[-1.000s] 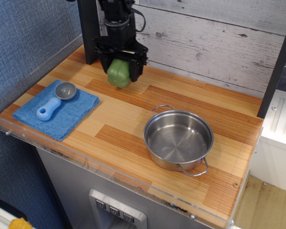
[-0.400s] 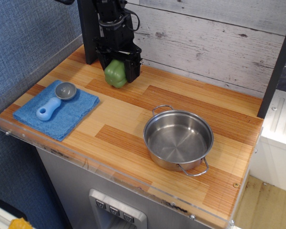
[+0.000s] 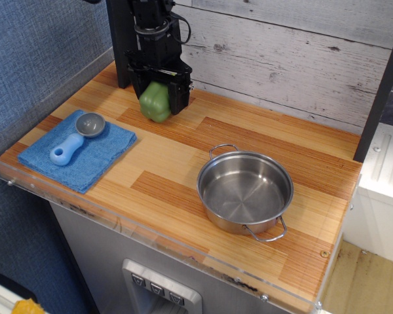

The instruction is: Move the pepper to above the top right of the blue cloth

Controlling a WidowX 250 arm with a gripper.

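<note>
Blue cloth [image 3: 78,157] lies flat at the left end of the wooden counter [image 3: 183,163], with a grey scoop [image 3: 75,136] on a light-blue handle resting on top of it. At about one o'clock from the cloth, near the back wall, the black gripper [image 3: 158,101] hangs with its fingers clamped on either side of the green pepper [image 3: 155,102]; whether the pepper's underside touches the wood I cannot tell. Well apart, at about four o'clock from the pepper, a steel pot [image 3: 245,190] with two loop handles sits toward the counter's right end.
</note>
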